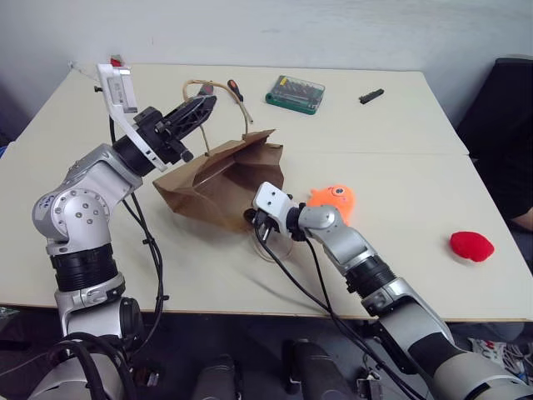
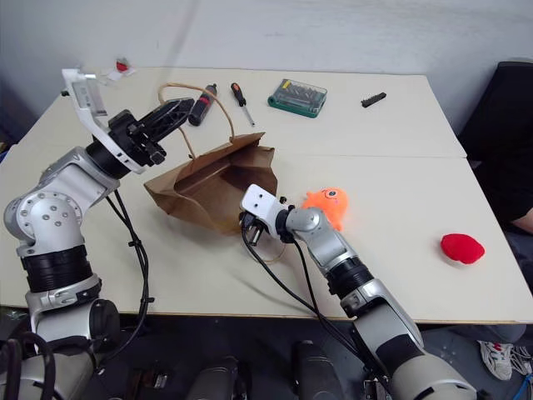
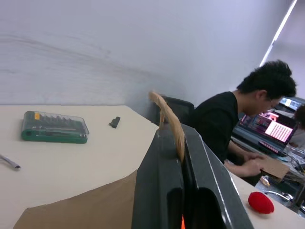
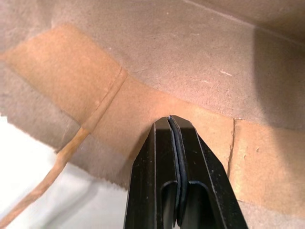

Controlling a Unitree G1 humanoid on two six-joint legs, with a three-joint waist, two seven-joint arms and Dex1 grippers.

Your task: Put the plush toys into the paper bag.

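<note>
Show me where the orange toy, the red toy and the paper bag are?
orange toy (image 1: 335, 198), left eye view, its body beside the eye.
red toy (image 1: 471, 246), left eye view, its middle.
paper bag (image 1: 208, 185), left eye view, its creased side.

My right gripper (image 1: 260, 227) hides its fingertips behind the paper bag (image 1: 218, 179) edge. The orange fish toy (image 1: 333, 198) is partly hidden behind my arm. At three o'clock, a person's sleeve (image 1: 523, 218) is cut off.

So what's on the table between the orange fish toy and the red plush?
Nothing: in the left eye view, bare table separates the orange fish toy from the red plush.
</note>
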